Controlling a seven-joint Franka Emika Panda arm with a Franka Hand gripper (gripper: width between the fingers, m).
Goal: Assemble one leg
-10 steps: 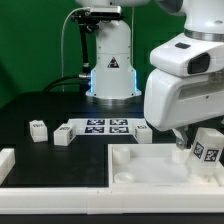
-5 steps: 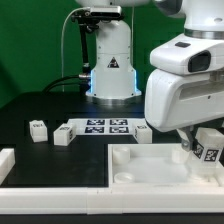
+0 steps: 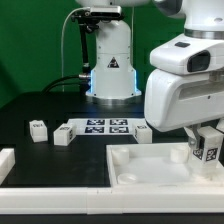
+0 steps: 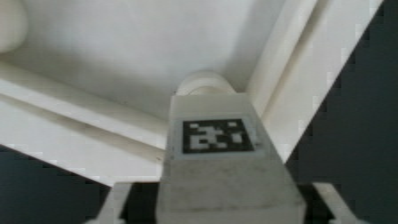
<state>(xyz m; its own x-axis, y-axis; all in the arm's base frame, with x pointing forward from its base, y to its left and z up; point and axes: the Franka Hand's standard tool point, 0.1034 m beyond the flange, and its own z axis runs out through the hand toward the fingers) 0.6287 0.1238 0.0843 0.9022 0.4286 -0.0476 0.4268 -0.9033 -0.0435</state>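
My gripper is shut on the leg, a small chunky white post with a black-and-white tag. It holds the leg just over the right end of the large white panel at the front. In the wrist view the leg fills the middle, tag facing the camera, its far tip close to a corner of the panel. My gripper shows a finger on each side of the leg. The contact between the leg's tip and the panel is hidden.
Three more white legs lie on the dark table behind the panel, around the marker board. The robot base stands at the back. A white rim piece lies at the exterior view's left front.
The held leg has turned a little more upright and shifted slightly over the panel's right end. The loose legs have not moved.
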